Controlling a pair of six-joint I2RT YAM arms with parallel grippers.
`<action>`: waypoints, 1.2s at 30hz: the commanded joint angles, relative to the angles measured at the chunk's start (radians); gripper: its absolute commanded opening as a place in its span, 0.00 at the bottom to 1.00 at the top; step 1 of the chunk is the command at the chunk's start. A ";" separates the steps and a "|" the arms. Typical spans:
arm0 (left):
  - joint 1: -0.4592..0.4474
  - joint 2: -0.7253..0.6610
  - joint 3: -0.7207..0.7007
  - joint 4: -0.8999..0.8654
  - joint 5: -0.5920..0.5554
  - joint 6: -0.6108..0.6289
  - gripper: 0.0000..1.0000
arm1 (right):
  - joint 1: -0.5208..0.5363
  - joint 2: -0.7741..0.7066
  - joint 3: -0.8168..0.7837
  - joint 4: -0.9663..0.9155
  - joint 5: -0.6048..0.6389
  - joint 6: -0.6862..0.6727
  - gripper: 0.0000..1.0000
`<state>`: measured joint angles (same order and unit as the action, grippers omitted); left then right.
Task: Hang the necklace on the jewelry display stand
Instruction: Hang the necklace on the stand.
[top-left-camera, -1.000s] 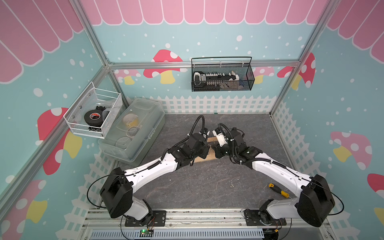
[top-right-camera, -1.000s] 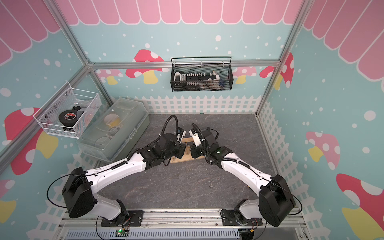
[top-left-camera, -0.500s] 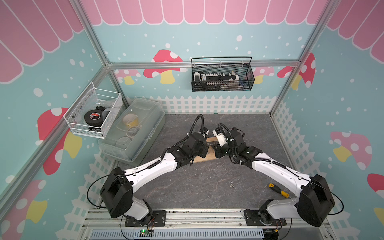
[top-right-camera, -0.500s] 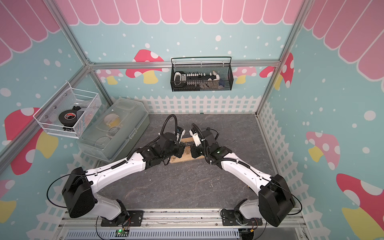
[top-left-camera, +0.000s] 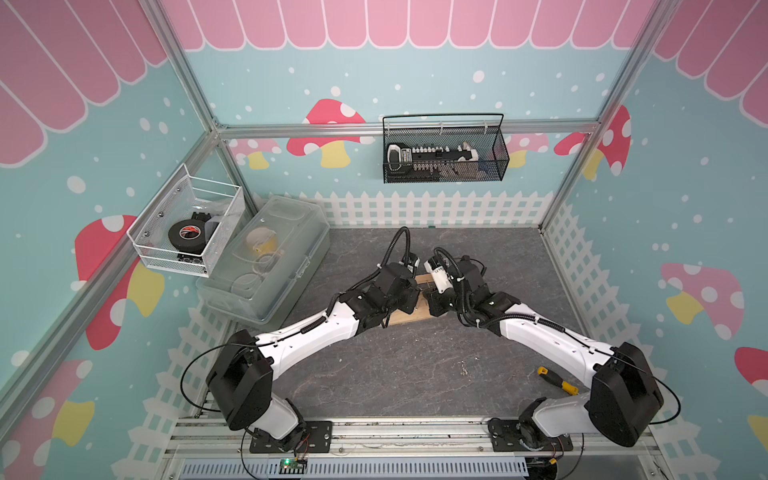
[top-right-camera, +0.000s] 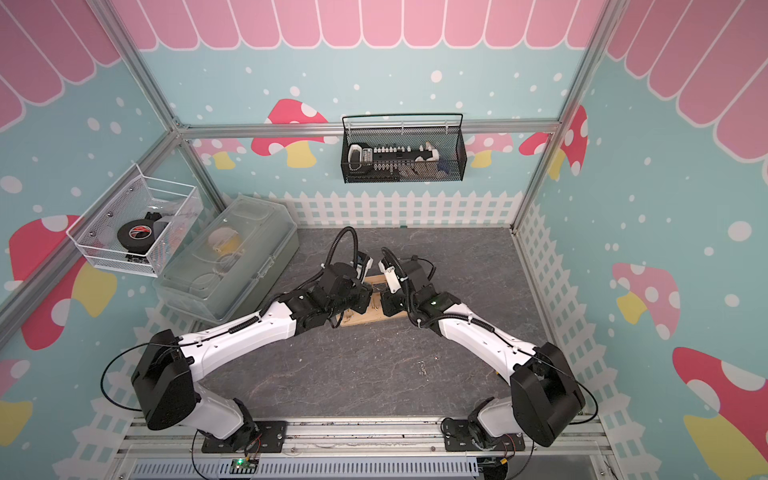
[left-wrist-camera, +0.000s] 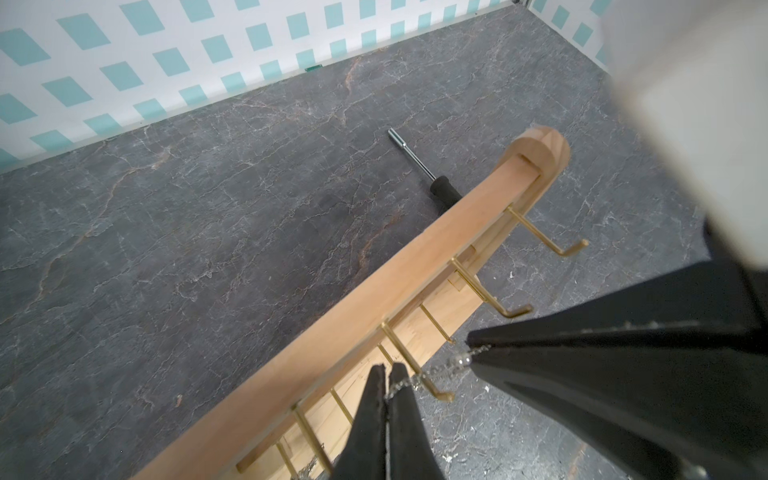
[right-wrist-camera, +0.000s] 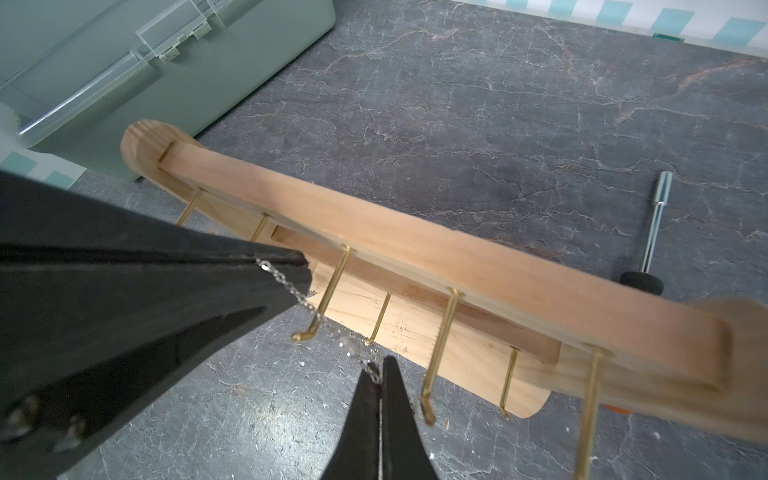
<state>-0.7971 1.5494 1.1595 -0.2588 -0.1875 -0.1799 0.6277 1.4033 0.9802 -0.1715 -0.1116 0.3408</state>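
Observation:
The jewelry display stand (top-left-camera: 409, 318) (top-right-camera: 360, 319), a light-wood rack with gold pegs, stands mid-table between my two arms. Its crossbar (left-wrist-camera: 374, 307) (right-wrist-camera: 415, 253) fills both wrist views. The necklace (left-wrist-camera: 446, 366) (right-wrist-camera: 298, 296) is a thin silver chain, stretched over one gold peg (right-wrist-camera: 328, 291) near that peg's hooked tip. My left gripper (left-wrist-camera: 388, 372) (top-left-camera: 417, 297) is shut on one end of the chain. On the other side of that peg, my right gripper (right-wrist-camera: 376, 370) (top-left-camera: 430, 300) is shut on the other end. Part of the chain hangs loose lower down (left-wrist-camera: 309, 467).
A nut driver with a black handle (left-wrist-camera: 415, 160) (right-wrist-camera: 656, 224) lies behind the stand. A clear plastic lidded box (top-left-camera: 270, 266) sits at the left. A yellow-and-black tool (top-left-camera: 557, 380) lies near the right arm's base. Wire baskets hang on the left wall (top-left-camera: 187, 228) and the back wall (top-left-camera: 444, 153).

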 joint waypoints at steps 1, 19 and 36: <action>0.007 0.017 0.034 -0.020 -0.013 0.001 0.00 | -0.006 0.020 0.000 0.019 0.009 -0.001 0.01; 0.007 0.041 0.042 -0.033 -0.033 -0.012 0.02 | -0.010 0.055 -0.013 0.040 0.022 -0.001 0.01; 0.007 0.003 0.030 -0.027 -0.034 -0.025 0.24 | -0.009 0.061 -0.012 0.030 0.006 0.001 0.06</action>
<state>-0.7940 1.5818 1.1679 -0.2829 -0.2131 -0.2066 0.6216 1.4559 0.9760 -0.1467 -0.1024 0.3412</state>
